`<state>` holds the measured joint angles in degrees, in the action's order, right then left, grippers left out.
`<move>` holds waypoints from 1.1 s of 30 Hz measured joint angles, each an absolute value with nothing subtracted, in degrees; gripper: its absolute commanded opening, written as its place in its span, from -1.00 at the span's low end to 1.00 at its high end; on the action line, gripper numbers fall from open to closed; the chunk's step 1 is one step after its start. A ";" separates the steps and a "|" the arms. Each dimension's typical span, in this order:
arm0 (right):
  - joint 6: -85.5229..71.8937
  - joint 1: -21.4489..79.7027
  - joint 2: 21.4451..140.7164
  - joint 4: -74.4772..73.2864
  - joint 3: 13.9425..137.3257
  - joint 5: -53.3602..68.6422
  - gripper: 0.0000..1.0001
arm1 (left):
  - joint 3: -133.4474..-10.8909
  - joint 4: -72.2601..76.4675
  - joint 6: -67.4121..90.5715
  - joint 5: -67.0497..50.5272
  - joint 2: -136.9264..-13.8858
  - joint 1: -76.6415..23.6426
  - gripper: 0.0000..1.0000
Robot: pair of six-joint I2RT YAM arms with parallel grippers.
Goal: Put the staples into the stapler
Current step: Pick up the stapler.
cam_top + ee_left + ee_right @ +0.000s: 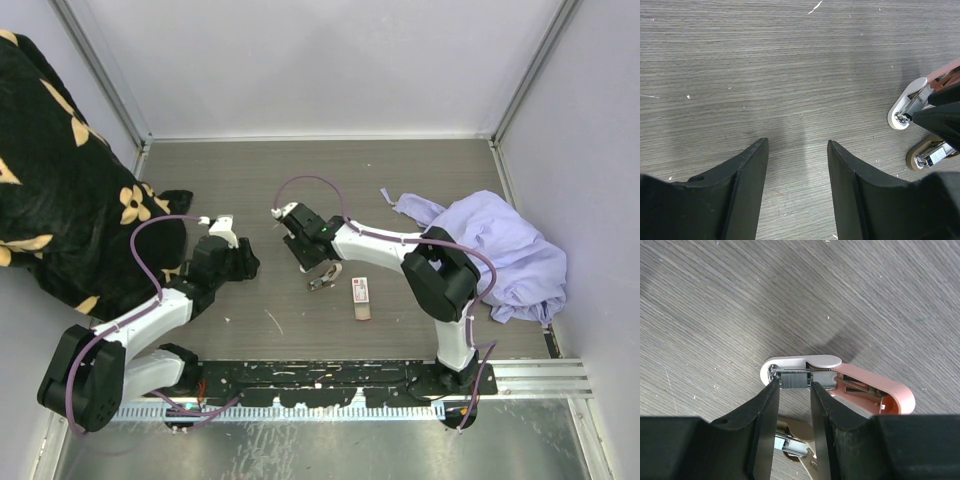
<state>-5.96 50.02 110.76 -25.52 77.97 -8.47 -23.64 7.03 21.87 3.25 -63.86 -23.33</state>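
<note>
The stapler (875,387) lies open on the grey table, with a white front end and its pink lid swung back. A short grey strip of staples (795,379) sits in its metal channel. My right gripper (793,385) has a fingertip at each end of that strip and looks shut on it. The stapler also shows in the top view (325,278) and in the left wrist view (910,105). The red-and-white staple box (360,289) lies just right of it, its tan tray (364,312) slid out. My left gripper (797,142) is open and empty, left of the stapler (243,263).
A tan piece with a metal channel (795,432) lies beside the stapler, under my right fingers. A black floral cloth (60,200) covers the left side. A lavender cloth (500,240) is heaped at the right. The arms' mounting rail (400,375) runs along the near edge.
</note>
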 measured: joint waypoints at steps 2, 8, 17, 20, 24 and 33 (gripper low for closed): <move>-5.96 50.02 111.09 -25.76 78.54 -8.49 -0.25 | -23.64 7.05 21.87 3.25 -63.86 -23.33 0.04; -5.91 50.02 111.85 -25.87 79.92 -8.69 -0.25 | -23.62 7.05 21.87 3.25 -63.86 -23.33 0.04; -5.30 50.00 112.77 -26.55 80.09 -8.73 -0.24 | -23.42 7.07 21.87 3.25 -63.86 -23.33 0.04; -5.04 50.00 113.21 -26.63 80.25 -8.93 -0.24 | -23.42 7.07 21.87 3.25 -63.86 -23.33 0.04; -4.73 50.02 113.47 -26.87 80.53 -9.26 -0.24 | -23.42 7.07 21.87 3.25 -63.86 -23.33 0.04; -4.71 50.02 114.41 -28.32 82.08 -9.82 -0.32 | -23.40 7.07 21.85 3.27 -63.86 -23.33 0.04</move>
